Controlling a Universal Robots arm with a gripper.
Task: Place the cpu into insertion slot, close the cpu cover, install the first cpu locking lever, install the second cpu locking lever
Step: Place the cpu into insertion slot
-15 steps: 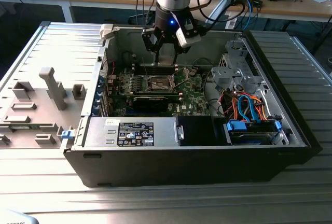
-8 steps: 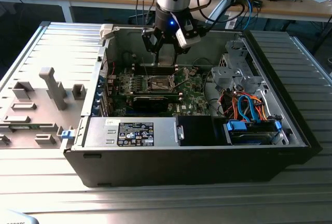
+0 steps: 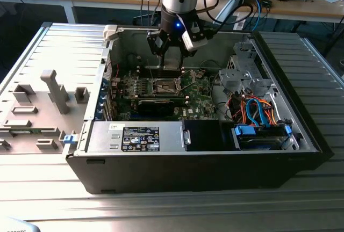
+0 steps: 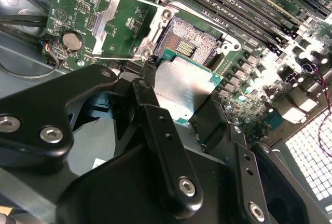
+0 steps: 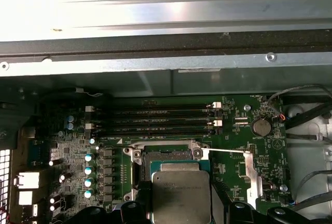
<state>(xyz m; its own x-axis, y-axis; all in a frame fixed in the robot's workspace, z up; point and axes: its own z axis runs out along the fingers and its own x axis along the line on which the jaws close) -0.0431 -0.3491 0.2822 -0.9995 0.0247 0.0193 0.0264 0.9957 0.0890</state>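
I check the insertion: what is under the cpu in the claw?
The open socket, its contacts partly visible beyond the cpu. The cpu and claw cover the rest of it.

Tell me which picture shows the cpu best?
The first wrist view: the cpu faces the camera squarely. In the second wrist view end effector fingers hide its edges. In the exterior view it's too small to tell.

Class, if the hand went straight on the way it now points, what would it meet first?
Likely the open insertion slot just beyond the cpu the hand holds; depth is unclear.
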